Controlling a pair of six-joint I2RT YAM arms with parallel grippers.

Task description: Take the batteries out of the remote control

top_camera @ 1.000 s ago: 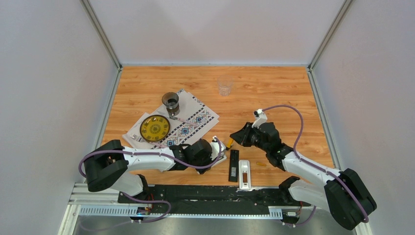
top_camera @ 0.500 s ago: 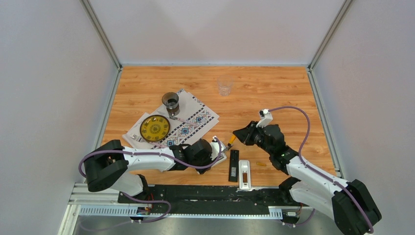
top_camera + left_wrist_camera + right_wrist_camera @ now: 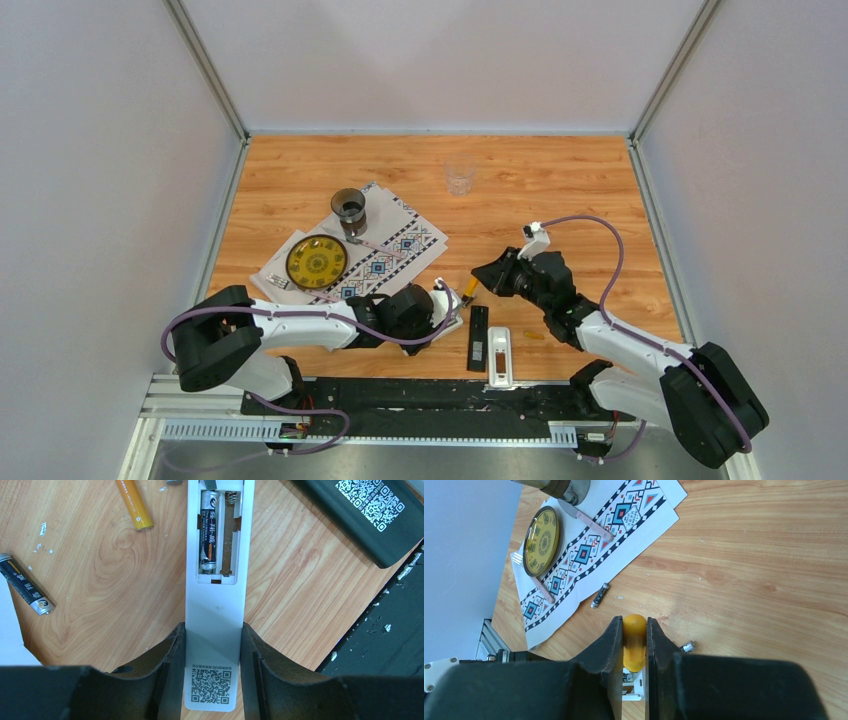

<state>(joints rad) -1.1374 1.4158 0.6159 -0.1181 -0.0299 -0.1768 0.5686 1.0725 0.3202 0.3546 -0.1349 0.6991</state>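
Note:
My left gripper (image 3: 213, 630) is shut on a white remote (image 3: 215, 605) lying back up on the table, seen from above too (image 3: 452, 312). Its battery bay is open. One black battery (image 3: 209, 530) sits in the left slot and the right slot is empty. A loose black battery (image 3: 26, 585) lies on the wood to the left, also in the right wrist view (image 3: 600, 595). A small orange battery (image 3: 534, 335) lies near the right arm. My right gripper (image 3: 634, 622) is shut on an orange-handled screwdriver (image 3: 634, 640), directly over the remote's far end (image 3: 634, 687).
A black remote (image 3: 478, 337) and a second white remote (image 3: 500, 355) lie side by side near the front edge. A patterned placemat (image 3: 400, 245) with a yellow plate (image 3: 316, 262) and dark cup (image 3: 348, 208) lies at the left. A clear glass (image 3: 459, 178) stands at the back.

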